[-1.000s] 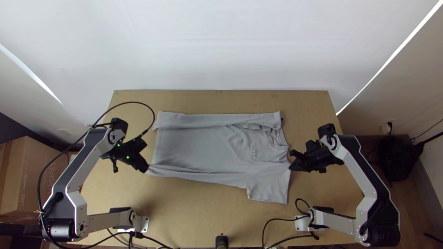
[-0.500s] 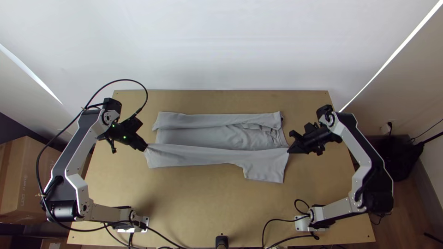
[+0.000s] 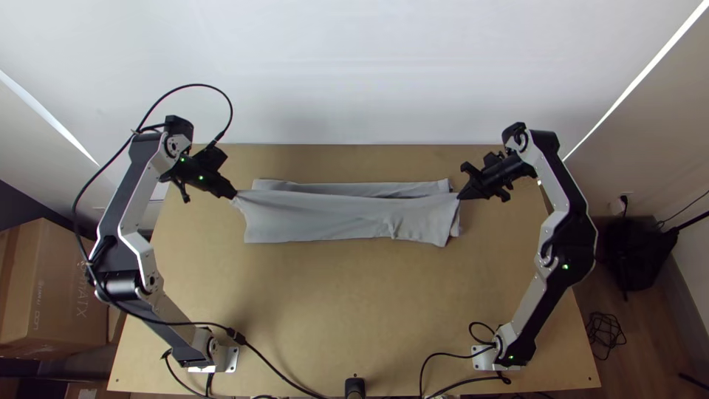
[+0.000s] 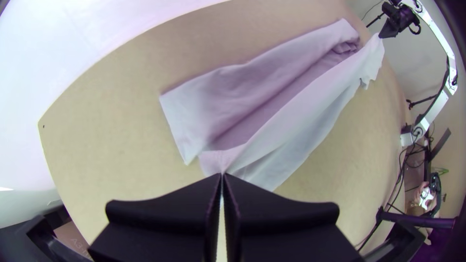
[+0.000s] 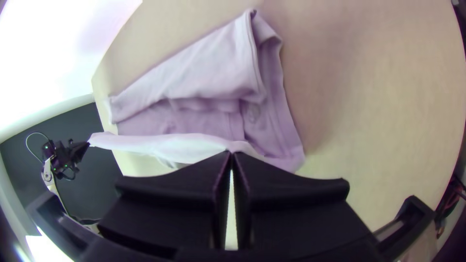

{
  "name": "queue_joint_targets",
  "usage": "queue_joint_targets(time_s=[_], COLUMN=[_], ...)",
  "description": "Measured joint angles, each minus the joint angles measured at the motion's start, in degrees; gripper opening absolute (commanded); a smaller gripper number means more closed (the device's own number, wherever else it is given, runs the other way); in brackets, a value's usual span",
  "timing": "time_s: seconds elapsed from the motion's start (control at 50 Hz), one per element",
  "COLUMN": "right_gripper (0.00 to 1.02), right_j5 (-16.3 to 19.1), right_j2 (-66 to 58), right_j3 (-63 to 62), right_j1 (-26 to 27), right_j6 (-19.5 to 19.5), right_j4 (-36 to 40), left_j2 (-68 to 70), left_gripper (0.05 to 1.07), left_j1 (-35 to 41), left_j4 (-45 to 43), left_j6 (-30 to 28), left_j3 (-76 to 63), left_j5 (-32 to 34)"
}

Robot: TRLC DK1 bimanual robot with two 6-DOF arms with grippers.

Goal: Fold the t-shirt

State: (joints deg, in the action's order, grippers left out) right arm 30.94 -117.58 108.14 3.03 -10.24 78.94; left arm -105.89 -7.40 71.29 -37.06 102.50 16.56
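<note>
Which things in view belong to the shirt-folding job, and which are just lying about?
For the job:
grey t-shirt, its near part held up
left pincer and right pincer, both gripping it
wooden table beneath

Lying about:
cardboard box, left of the table
tangled cable on the floor, right

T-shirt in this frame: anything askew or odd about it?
One small thing: the t-shirt is stretched between the left gripper and the right gripper, and its lower edge steps down and puckers near the right one, perhaps at a sleeve. I see no spill or damage.
</note>
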Motion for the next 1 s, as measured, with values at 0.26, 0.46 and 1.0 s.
queue_joint_targets(time_s=[0.26, 0.46, 1.0], right_gripper=[0.02, 0.87, 0.98], right_j5=[0.0, 0.0, 10.9], right_j2=[-12.4, -17.2, -4.5], right_j3=[14.5, 18.9, 14.8], right_j1=[0.0, -0.3, 8.1], right_j6=[-2.8, -4.8, -8.9], right_j4=[0.5, 0.5, -6.1], left_j2=[-10.6, -16.4, -16.6], left_gripper=[0.14, 1.02, 1.02], left_j1=[1.1, 1.8, -10.5], left_j4=[0.4, -1.4, -3.7], left_j6=[2.1, 4.8, 9.6], left_j3=[11.2, 15.9, 11.1], left_j5=[0.0, 0.1, 18.9])
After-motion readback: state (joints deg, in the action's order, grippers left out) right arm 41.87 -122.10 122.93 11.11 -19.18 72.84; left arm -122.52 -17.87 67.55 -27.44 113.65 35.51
